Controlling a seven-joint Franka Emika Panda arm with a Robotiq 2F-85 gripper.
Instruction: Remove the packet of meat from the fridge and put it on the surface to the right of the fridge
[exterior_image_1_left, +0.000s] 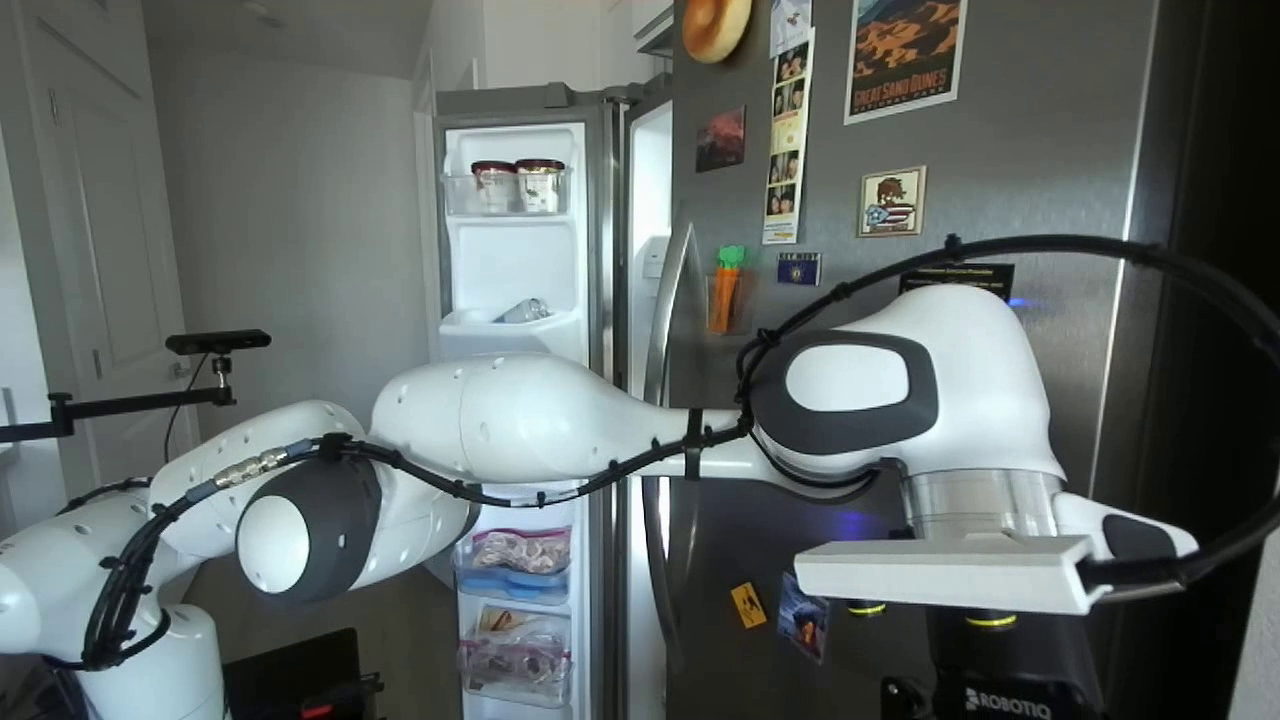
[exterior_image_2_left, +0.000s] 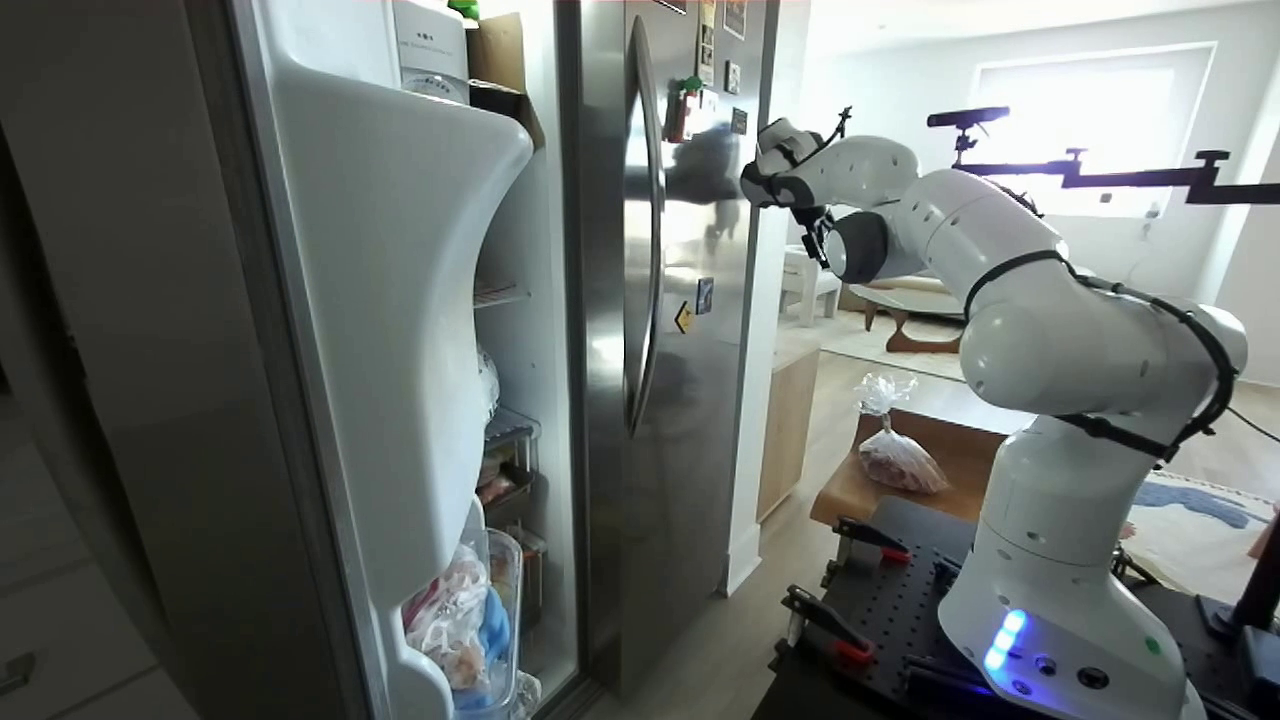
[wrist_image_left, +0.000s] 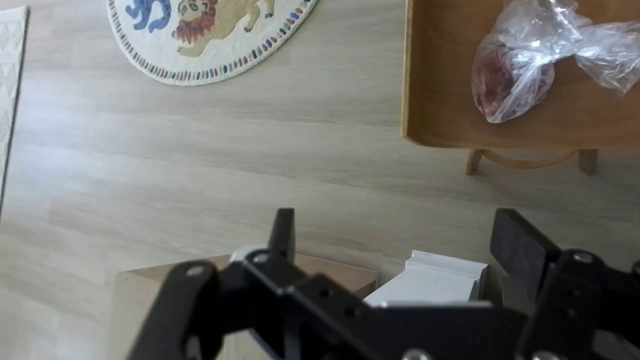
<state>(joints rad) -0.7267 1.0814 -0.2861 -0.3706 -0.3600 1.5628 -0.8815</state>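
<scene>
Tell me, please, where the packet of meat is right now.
In the wrist view, the packet of meat lies at upper right, on the brown wooden surface.

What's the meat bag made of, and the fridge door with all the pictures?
The meat bag looks like thin, glossy plastic: clear and crinkled, with pinkish red showing through. The fridge door seems to be brushed metal, probably stainless steel: grey, with blurry reflections.

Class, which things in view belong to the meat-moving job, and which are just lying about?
For the job:
knotted clear plastic bag of reddish meat
brown wooden surface beneath it
tall stainless-steel fridge
black two-fingered pincer, open

Lying about:
rounded cream rug with animal figures
rectangular Great Sand Dunes poster
small yellow rectangular card
</scene>
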